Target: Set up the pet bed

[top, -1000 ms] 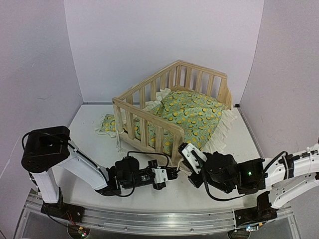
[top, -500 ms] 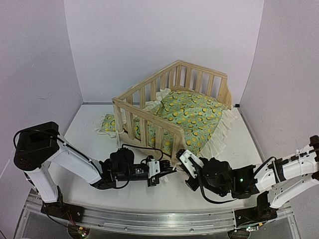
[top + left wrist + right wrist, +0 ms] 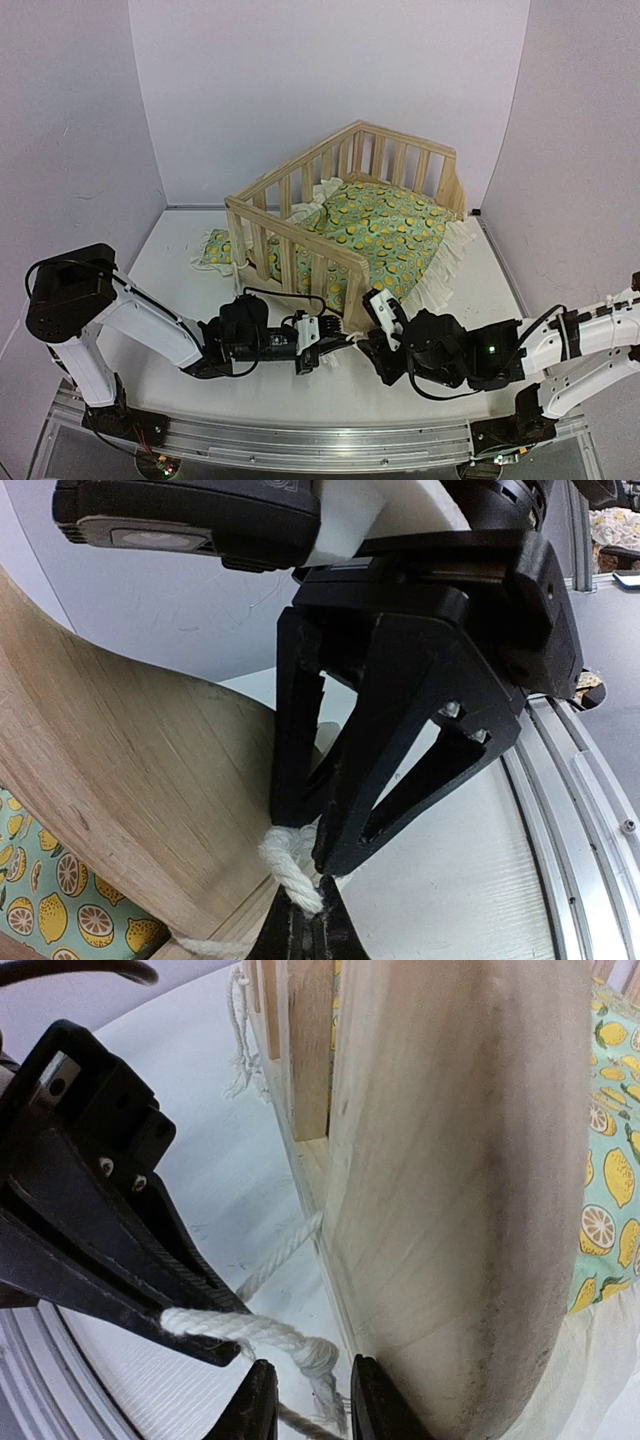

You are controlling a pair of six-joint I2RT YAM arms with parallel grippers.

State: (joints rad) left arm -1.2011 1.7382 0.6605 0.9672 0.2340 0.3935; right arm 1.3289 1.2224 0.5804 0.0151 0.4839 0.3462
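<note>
Right jaws have moved down to the bed (image 3: 290, 232) post and parted around the rope (image 3: 250, 1328); left jaws clench it. Risk: rope slips free under one-sided tension.

Corner post of the pet bed (image 3: 354, 290) and rope (image 3: 250, 1328) block passage.

A: Any writing, brand or number to read anywhere?

B: None that I can make out. In the left wrist view, at about eleven o'clock, a grey strip (image 3: 140, 537) sits on the black housing (image 3: 230, 505). It may be a label, but it is too blurred to read.

A: And the overhead and right wrist views?

B: No legible letters or figures there.
</note>
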